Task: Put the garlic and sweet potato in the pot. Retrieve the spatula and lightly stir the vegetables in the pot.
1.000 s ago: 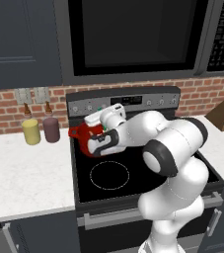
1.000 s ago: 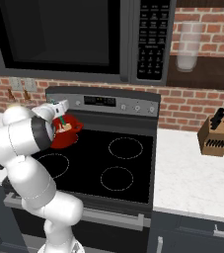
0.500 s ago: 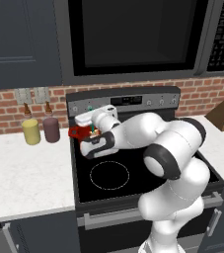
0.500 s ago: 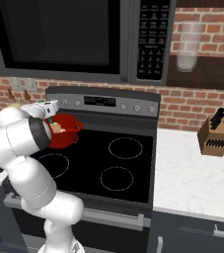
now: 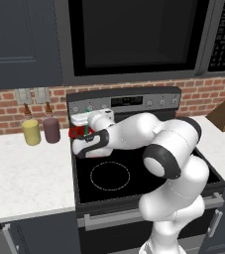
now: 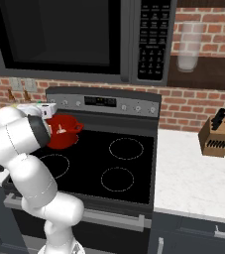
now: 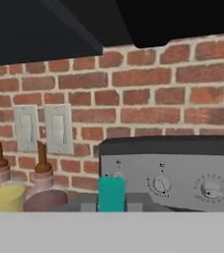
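I judge I am in the stirring step: I should keep slow, shallow sweeps inside the round bright red pot [image 6: 62, 131], staying off its wall. The pot sits on the black stove's [image 6: 134, 168] rear burner, at eleven o'clock. My jaws are nearly closed on the spatula's thin teal-green handle [image 7: 111, 193], near the grey knob panel [image 7: 182, 173].

A red brick wall [image 7: 148, 89] with two pale switch plates [image 7: 42, 129] backs a black stove [image 6: 119, 166] under a dark microwave [image 5: 134, 37], flanked by white counters [image 5: 27, 181] and grey cabinets [image 5: 20, 42] (a knife block [image 6: 215, 136] stands on the right counter).
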